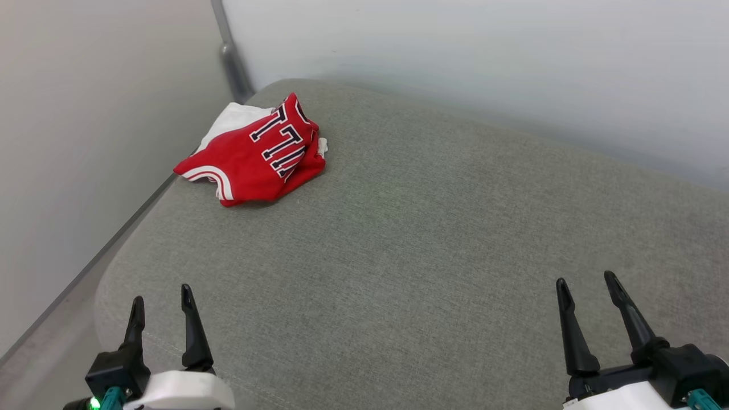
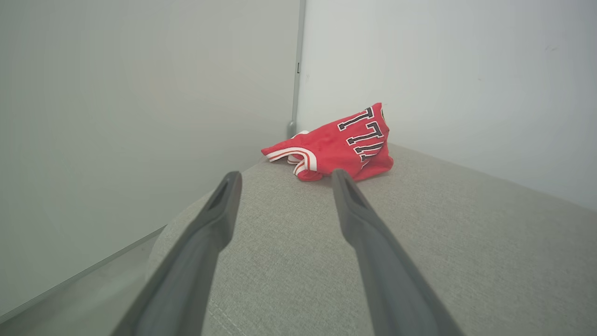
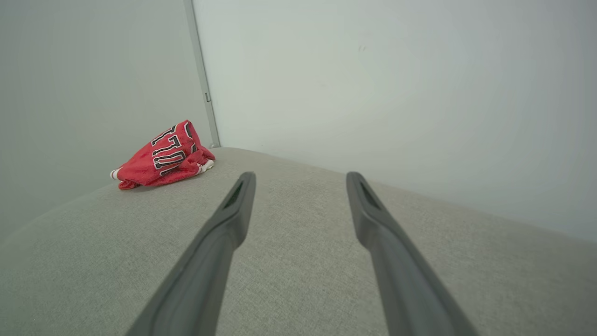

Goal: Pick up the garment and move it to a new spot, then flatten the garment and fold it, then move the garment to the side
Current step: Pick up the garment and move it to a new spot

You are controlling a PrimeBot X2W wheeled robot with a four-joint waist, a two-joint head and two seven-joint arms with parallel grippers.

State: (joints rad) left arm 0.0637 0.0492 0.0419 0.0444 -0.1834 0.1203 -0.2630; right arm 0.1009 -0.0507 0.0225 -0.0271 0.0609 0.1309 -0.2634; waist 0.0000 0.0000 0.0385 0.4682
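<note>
- Garment (image 1: pixel 250 156): a red shirt with a white sleeve, striped trim and black block letters edged in white. It lies crumpled in a loose heap at the far left corner of the grey cushion (image 1: pixel 427 228), near the grey post (image 1: pixel 230 57) where the two pale walls (image 1: pixel 455 45) meet.
- Left gripper (image 1: pixel 162 293): at the near left edge of the cushion, its two dark fingers (image 1: pixel 193 330) spread apart with nothing between them. The garment lies well ahead of the fingertips and slightly to the right, with bare cushion between.
- Left wrist view: the left gripper (image 2: pixel 285 173) points almost straight at the garment (image 2: pixel 333 147), which sits just beyond and between the fingertips in this view, not touched.
- Right gripper (image 1: pixel 585 278): at the near right, fingers likewise spread and holding nothing, well apart from the garment across the cushion.
- Right wrist view: the garment (image 3: pixel 161 158) lies far off to the left of the right gripper (image 3: pixel 301 175), lettering facing up.
</note>
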